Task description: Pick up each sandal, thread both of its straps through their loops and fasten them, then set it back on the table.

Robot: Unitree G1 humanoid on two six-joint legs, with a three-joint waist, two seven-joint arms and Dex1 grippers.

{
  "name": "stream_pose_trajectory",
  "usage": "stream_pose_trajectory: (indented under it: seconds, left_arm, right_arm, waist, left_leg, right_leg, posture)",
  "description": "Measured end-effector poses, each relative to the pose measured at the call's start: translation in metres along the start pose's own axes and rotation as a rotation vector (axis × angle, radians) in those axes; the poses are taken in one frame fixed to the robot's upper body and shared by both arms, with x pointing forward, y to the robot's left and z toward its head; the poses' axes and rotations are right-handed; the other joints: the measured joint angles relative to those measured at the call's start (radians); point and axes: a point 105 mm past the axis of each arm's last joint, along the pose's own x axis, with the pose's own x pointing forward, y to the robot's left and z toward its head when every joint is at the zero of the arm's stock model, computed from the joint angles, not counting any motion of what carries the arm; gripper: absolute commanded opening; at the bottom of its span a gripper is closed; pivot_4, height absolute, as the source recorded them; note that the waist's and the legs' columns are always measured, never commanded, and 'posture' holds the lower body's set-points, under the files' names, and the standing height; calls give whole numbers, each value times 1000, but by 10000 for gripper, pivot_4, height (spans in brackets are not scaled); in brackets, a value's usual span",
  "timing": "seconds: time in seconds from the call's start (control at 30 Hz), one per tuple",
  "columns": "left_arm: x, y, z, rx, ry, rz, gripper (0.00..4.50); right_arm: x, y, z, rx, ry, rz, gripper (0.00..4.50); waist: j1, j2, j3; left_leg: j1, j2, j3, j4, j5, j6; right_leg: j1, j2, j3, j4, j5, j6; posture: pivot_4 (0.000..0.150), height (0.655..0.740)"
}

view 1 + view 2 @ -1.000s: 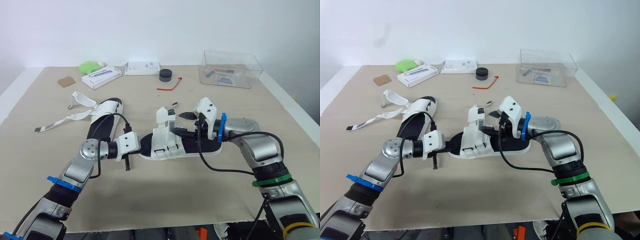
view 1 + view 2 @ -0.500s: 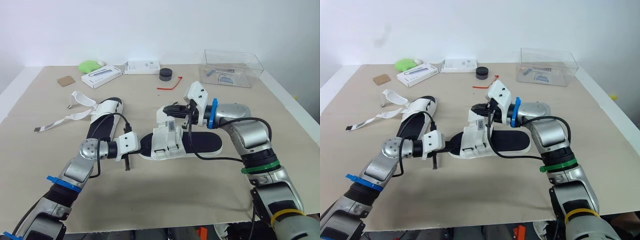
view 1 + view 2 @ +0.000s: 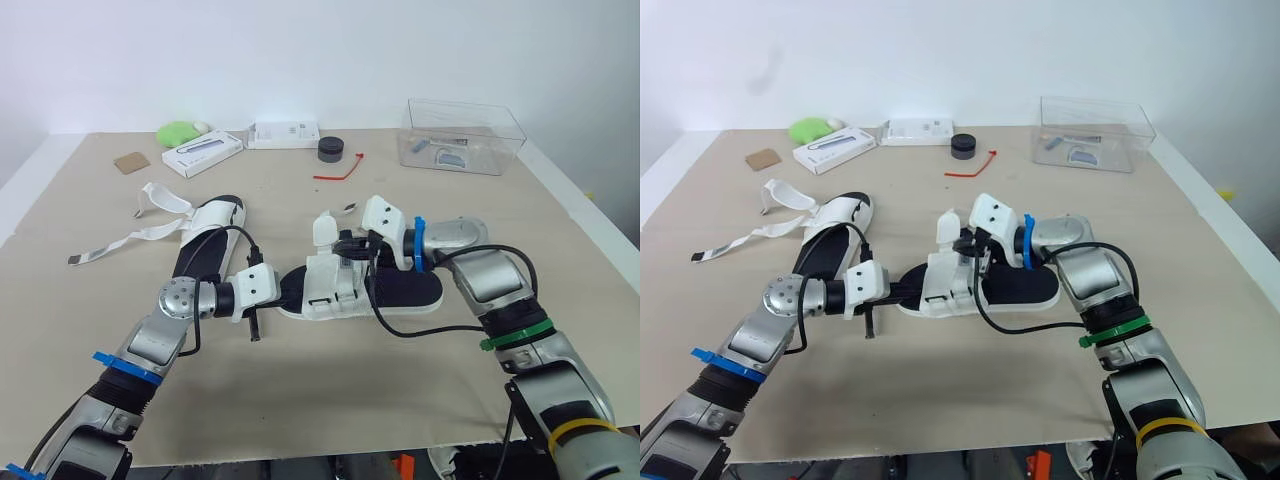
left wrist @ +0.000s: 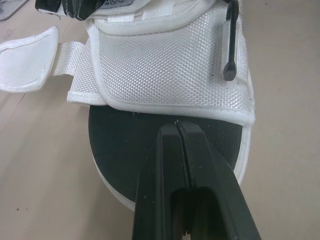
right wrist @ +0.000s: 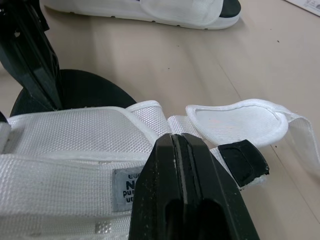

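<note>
1. On the tan table (image 3: 330,390), close to the middle, the middle sandal (image 3: 405,290) lies flat on its black sole.
2. Off to my left lies the other sandal (image 3: 205,250), with its long white straps loose on the table.
3. My left gripper (image 4: 178,125) has its two fingers pressed tight together. The tip is over the toe end of the middle sandal's black sole.
4. My right gripper (image 5: 176,139) is squeezed closed too, with its tip against the white strap (image 5: 235,120). I cannot tell if it pinches it.
</note>
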Motion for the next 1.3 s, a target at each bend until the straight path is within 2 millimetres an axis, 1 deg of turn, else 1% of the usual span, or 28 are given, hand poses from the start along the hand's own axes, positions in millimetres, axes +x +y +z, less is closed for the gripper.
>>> stream_pose_trajectory:
  seconds: [0.17, 0.2, 0.23, 0.3, 0.33, 0.37, 0.4, 0.43, 0.47, 0.5, 0.53, 0.57, 0.73, 0.93, 1.13, 1.3]
  left_arm:
    - [-2, -1, 0, -6, -3, 2, 0]
    - [-3, -1, 0, -7, -3, 1, 0]
    - [-3, -1, 0, -6, -2, -3, 0]
    - [-4, -2, -1, -4, 1, -11, 0]
    - [-5, -2, -1, -1, 3, -17, 0]
    - [-6, -3, -1, 1, 4, -22, 0]
    - [-6, -3, -1, 3, 4, -25, 0]
    - [-6, -3, -1, 7, 3, -28, 0]
    - [-7, -3, -1, 14, 3, -31, 0]
    - [-7, -3, -1, 14, 3, -31, 0]
    - [-6, -3, -1, 14, 1, -32, 0]
    - [-6, -3, 0, 16, -1, -34, 0]
    - [-4, -4, 1, 15, -8, -38, 0]
    - [-4, -5, 2, 16, -13, -34, 0]
    - [-5, -5, 2, 13, -13, -26, 0]
    - [-6, -6, 2, 12, -13, -23, 0]
  right_arm:
    - [1, -4, 2, 6, -1, -4, 336]
    - [1, -8, 4, 24, -4, -14, 5042]
    - [-1, -13, 6, 41, -6, -28, 6572]
    - [-3, -28, 10, 115, -26, -75, 13004]
    - [-5, -38, 18, 164, -51, -103, 18543]
    - [-6, -42, 24, 184, -69, -109, 22379]
    - [-6, -44, 28, 202, -84, -108, 29092]
    - [-4, -45, 32, 226, -96, -102, 31224]
    - [6, -46, 35, 335, -104, -79, 38626]
    - [6, -46, 35, 337, -103, -79, 40044]
    - [13, -47, 34, 398, -94, -70, 42807]
    - [17, -49, 32, 448, -75, -74, 44534]
    - [28, -47, 18, 617, -9, -47, 44534]
    - [34, -45, 9, 720, 52, -26, 44534]
    - [50, -34, 16, 791, 61, 51, 44534]
    - [54, -38, 26, 808, 20, 46, 44534]
  waist:
    - [0, 0, 0]
    - [-1, 0, 0]
    - [-2, 0, 0]
    - [-5, 0, 0]
    - [-10, 0, 0]
    - [-11, 0, 0]
    - [-12, 0, 0]
    - [-13, 0, 0]
    - [-14, 0, 0]
    - [-14, 0, 0]
    - [-14, 0, 0]
    - [-15, 0, 0]
    - [-15, 0, 0]
    - [-15, 0, 0]
    - [-16, 1, 0]
    - [-16, 1, 0]
  left_leg:
    - [0, 0, 0, 0, 0, 0]
    - [0, 0, 1, 0, 0, 0]
    - [0, 0, 1, -1, 0, 0]
    - [-1, 1, 1, -1, 0, 0]
    - [-1, 1, 1, -2, 0, 0]
    - [-1, 1, 1, -2, 0, 0]
    - [-1, 1, 0, -3, 0, 0]
    - [-1, 1, 0, -4, 0, 0]
    - [-1, 1, 0, -5, 0, 0]
    - [-1, 1, 0, -6, 0, 0]
    - [-1, 1, 0, -6, 0, 0]
    - [-1, 0, 0, -6, 0, 0]
    - [-4, -1, -1, -6, 0, 0]
    - [-7, -2, -1, -6, 0, 0]
    - [-8, -2, -2, -6, 0, 0]
    - [-8, -2, -3, -6, 0, 0]
  right_leg:
    - [0, 0, 0, 0, 0, 0]
    - [-1, 0, 0, 0, 0, 0]
    - [-1, 0, 0, 0, 0, 0]
    - [-2, 0, 0, 0, 0, 0]
    - [-2, 0, 0, 0, 0, -1]
    - [-2, 0, 0, 0, 0, -1]
    - [-2, 0, 0, 0, 0, -1]
    - [-3, 0, 0, 0, 0, -1]
    - [-3, 0, 0, 0, -1, -1]
    - [-3, 0, 0, 0, -1, -1]
    - [-3, 0, 0, 0, -1, -2]
    - [-3, 0, 0, 0, -1, -2]
    - [-5, -2, 0, 0, 0, -2]
    - [-6, -3, -1, 0, 2, -5]
    - [-7, -3, -2, 0, 2, -5]
    - [-7, -3, -3, -1, 2, -5]
  posture:
    - [1500, 7400]
    - [1500, 7400]
    - [1500, 7400]
    - [1500, 7400]
    - [1500, 7400]
    - [1500, 7400]
    - [1500, 7400]
    - [1500, 7400]
    - [1500, 7400]
    - [1500, 7400]
    - [1500, 7400]
    - [1500, 7400]
    - [1500, 7400]
    - [1500, 7400]
    - [1500, 7400]
    - [1500, 7400]
